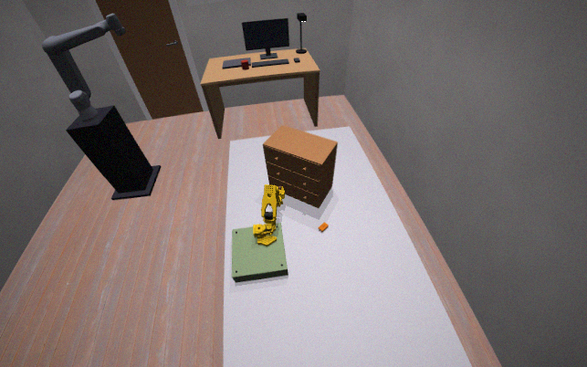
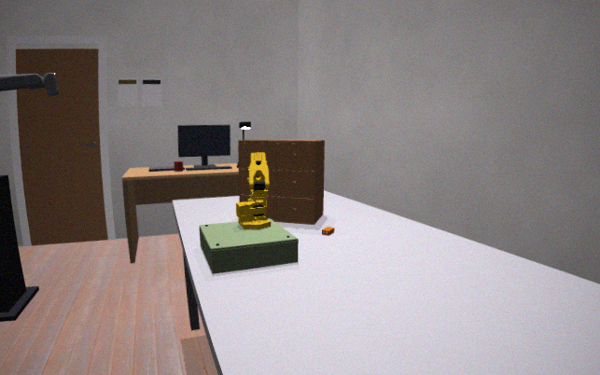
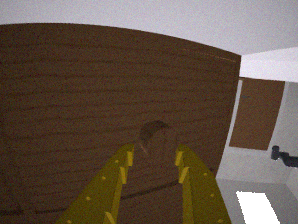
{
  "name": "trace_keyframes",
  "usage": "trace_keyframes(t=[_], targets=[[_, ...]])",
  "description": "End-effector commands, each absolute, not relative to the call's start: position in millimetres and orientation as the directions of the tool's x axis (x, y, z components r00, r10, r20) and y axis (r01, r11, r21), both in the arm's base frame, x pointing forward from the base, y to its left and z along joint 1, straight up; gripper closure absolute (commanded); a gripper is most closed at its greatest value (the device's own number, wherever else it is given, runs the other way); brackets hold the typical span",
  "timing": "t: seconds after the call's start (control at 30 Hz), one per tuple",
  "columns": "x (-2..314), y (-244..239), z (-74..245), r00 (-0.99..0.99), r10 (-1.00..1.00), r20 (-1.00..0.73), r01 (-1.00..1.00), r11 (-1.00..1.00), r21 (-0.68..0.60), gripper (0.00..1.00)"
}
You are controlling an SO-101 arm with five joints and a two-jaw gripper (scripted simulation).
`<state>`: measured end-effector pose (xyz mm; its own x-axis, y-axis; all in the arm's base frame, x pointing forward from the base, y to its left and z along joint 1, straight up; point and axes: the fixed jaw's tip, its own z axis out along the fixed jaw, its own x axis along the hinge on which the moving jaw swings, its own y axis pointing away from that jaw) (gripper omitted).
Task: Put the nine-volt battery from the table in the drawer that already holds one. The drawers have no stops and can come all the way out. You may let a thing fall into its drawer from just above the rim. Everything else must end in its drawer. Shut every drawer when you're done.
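The brown three-drawer chest [image 1: 300, 164] stands on the white table with all its drawers shut; it also shows in the exterior view [image 2: 284, 179]. The orange nine-volt battery [image 1: 323, 226] [image 2: 327, 230] lies on the table in front of the chest, to the right of my arm. My yellow gripper [image 1: 280, 193] is raised against the chest front. In the wrist view its fingers stand a little apart, either side of a drawer knob [image 3: 154, 132] that sits at or just past the fingertips. I cannot tell whether they touch it. The drawers' contents are hidden.
My arm stands on a green base block [image 1: 258, 255] at the table's left edge. A desk with a monitor [image 1: 264, 68] and a dark robot pedestal [image 1: 109, 151] stand off the table.
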<state>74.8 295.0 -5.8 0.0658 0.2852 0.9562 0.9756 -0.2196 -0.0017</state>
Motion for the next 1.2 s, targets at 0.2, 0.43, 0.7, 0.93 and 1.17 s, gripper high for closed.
trace_keyframes(t=[0.2,0.43,0.7,0.93,1.17], targets=[[81.9,292.9,-10.5,0.066,0.300,0.952,0.971,-0.241,0.009,0.91],[81.9,292.9,-10.5,0.066,0.300,0.952,0.971,-0.241,0.009,0.96],[81.9,292.9,-10.5,0.066,0.300,0.952,0.971,-0.241,0.009,1.00],[81.9,292.9,-10.5,0.066,0.300,0.952,0.971,-0.241,0.009,1.00],[81.9,292.9,-10.5,0.066,0.300,0.952,0.971,-0.241,0.009,1.00]])
